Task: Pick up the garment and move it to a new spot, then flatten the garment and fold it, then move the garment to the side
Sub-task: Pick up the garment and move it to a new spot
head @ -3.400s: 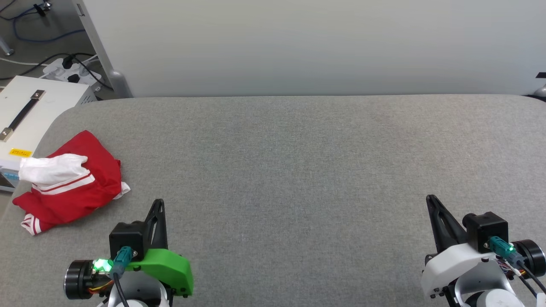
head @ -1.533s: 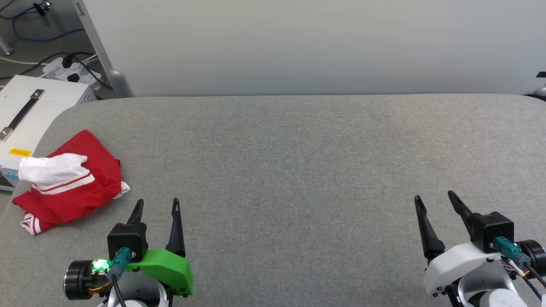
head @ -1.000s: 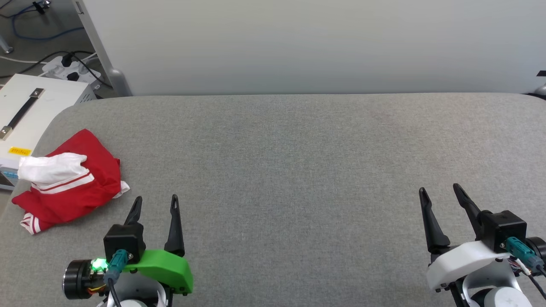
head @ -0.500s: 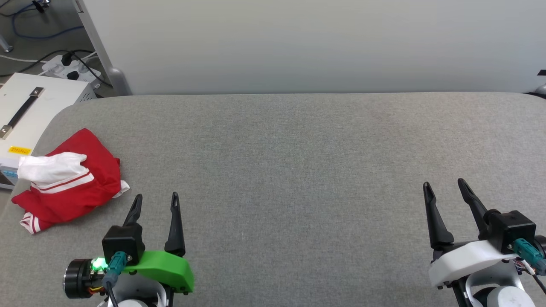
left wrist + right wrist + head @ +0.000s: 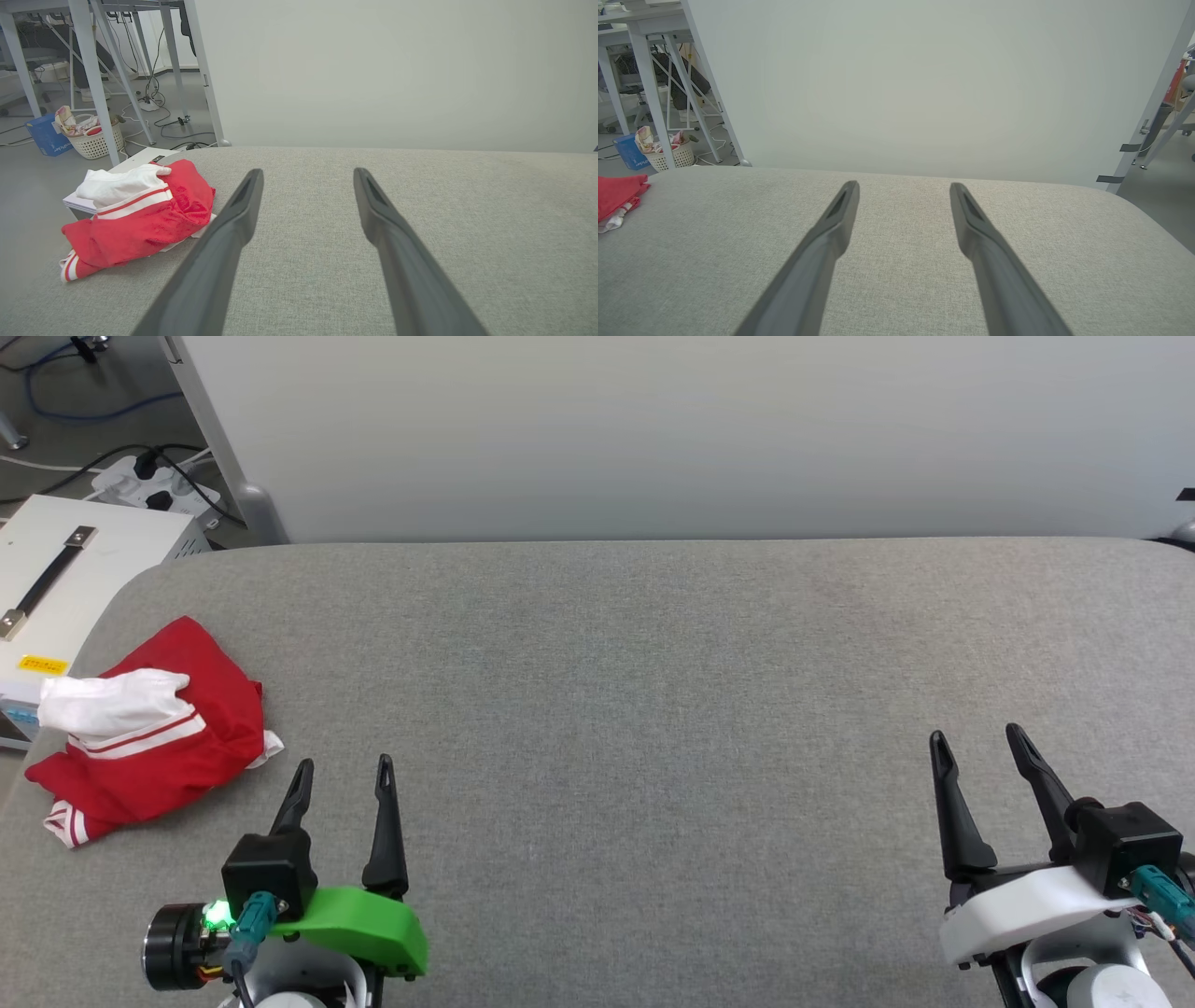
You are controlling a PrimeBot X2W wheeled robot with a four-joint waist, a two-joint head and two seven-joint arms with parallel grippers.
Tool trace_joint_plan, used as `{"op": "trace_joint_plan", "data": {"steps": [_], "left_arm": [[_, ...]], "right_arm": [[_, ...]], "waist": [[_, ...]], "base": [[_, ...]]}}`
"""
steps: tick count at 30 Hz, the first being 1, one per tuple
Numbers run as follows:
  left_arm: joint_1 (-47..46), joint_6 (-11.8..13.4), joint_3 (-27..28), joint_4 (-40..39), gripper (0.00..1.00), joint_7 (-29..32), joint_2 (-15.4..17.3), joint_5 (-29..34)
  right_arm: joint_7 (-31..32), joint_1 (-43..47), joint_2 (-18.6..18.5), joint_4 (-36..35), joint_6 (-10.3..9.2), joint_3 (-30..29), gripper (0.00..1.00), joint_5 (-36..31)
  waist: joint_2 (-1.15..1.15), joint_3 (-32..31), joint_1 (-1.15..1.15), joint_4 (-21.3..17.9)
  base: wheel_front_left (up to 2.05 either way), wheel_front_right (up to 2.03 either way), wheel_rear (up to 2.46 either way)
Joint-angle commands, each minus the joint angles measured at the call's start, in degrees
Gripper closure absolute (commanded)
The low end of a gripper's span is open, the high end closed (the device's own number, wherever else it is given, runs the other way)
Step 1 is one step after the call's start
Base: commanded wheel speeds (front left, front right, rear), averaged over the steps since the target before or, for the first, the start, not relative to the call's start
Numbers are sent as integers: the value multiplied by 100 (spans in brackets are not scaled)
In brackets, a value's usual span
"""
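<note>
Where the garment lies: the garment (image 5: 154, 733) sits bunched in a heap at the middle left of the head view. It is on the grey padded surface (image 5: 653, 691) close to its left edge, beside a white box (image 5: 75, 579).
How it should handle: probably light, limp and not fragile. It will likely sag and trail when lifted, so a single pinch may carry it as a bundle.
Where to take hold: the raised red fold on the heap's right side, nearest the fingers, looks easiest. The white sleeve (image 5: 112, 705) on top is another proud ridge. A shallow pinch could catch only one layer.
Left gripper: the left gripper (image 5: 344, 765) is at the lower left of the head view. Its fingers are spread and hold nothing, pointing up the frame. It is just right of and below the garment, not touching it.
Right gripper: the right gripper (image 5: 975, 735) is at the lower right, with fingers parted and empty, leaning slightly toward the upper left. It is well apart from the garment.
</note>
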Motion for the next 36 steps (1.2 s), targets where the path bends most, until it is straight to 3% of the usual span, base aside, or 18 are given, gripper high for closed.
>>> {"op": "trace_joint_plan", "data": {"steps": [1, 36], "left_arm": [[-85, 24, -3, 15, 0, -63, -12, -58], [-91, 56, -101, 206, 0, -489, -20, -246]], "right_arm": [[-59, 77, 4, -50, -2, -1, 0, 70], [-479, 260, 7, -24, -3, 121, 0, 36]], "waist": [[0, -3, 0, 1], [0, 34, 0, 29]], "base": [[0, 0, 0], [0, 0, 0]]}}
